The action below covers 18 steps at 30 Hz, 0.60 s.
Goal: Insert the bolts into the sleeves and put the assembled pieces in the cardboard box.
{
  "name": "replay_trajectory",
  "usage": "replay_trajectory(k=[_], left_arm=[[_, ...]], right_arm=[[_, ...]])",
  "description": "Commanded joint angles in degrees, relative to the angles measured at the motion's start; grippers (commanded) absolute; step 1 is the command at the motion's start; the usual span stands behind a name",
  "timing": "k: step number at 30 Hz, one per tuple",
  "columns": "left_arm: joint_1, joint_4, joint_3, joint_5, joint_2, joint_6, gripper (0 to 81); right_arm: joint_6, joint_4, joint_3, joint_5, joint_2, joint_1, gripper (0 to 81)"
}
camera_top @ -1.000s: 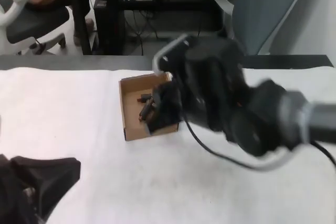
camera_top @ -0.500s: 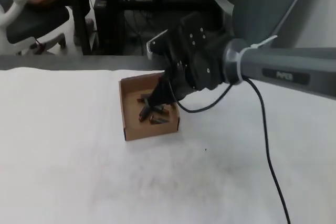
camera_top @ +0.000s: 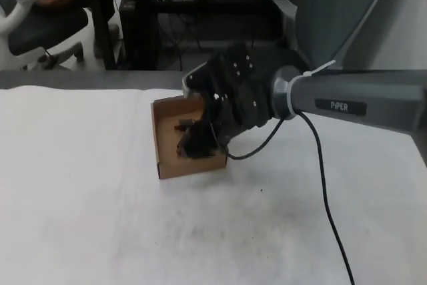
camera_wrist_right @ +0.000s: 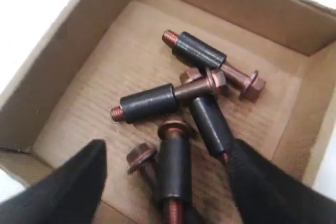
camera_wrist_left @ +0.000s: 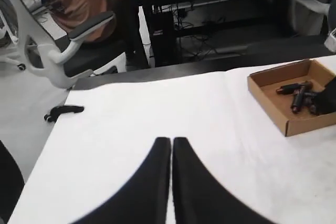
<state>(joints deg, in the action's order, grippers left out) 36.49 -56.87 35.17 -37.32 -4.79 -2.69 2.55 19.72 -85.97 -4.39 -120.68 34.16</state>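
- A small open brown cardboard box (camera_top: 190, 167) sits just left of centre in the high view, on the white-covered bench (camera_top: 100, 218)
- The right gripper (camera_top: 198, 143), on the arm entering from that view's right edge, hangs in the box mouth, its black fingers (camera_wrist_right: 79, 177) spread apart and gripping nothing
- Under them the assembled pieces (camera_wrist_right: 149, 102), copper-coloured bolts in black sleeves, lie heaped on the box floor; probably five, though the nearest ones overlap
- The nearest piece (camera_wrist_right: 173, 163) lies in the gap, its long axis crosswise to the line from finger to finger
- The left gripper (camera_wrist_left: 171, 140), fingers pressed together and empty, hangs over the bench well apart from the box, so the right arm is nearer
- Likely next: a straight lift out, clear of the heap
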Motion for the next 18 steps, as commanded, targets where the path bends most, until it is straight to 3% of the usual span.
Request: replay_trajectory(k=[1,4,9,12,18], left_arm=[[0.1,-0.7,0.4,-1.6,0.2,-2.6,1.8],[0.1,-0.7,0.4,-1.6,0.2,-2.9,1.8],[0.1,-0.9,0.4,-5.7,0.2,0.2,1.8],[0.1,-0.9,0.4,-1.4,0.2,-0.7,1.8],[0.1,-0.7,-2.1,2.2,0.2,-5.2,1.8]], right_arm=[[-2.5,-0.5,-1.2,-0.8,3.6,0.2,70.0],[-2.5,1.9,-1.3,-1.0,9.3,0.3,69.3],[1.2,8.9,-1.1,0.5,22.1,0.3,60.1],[2.5,13.2,-1.2,0.9,30.2,0.3,59.6],[4.7,13.8,6.3,6.8,49.4,1.4,31.2]])
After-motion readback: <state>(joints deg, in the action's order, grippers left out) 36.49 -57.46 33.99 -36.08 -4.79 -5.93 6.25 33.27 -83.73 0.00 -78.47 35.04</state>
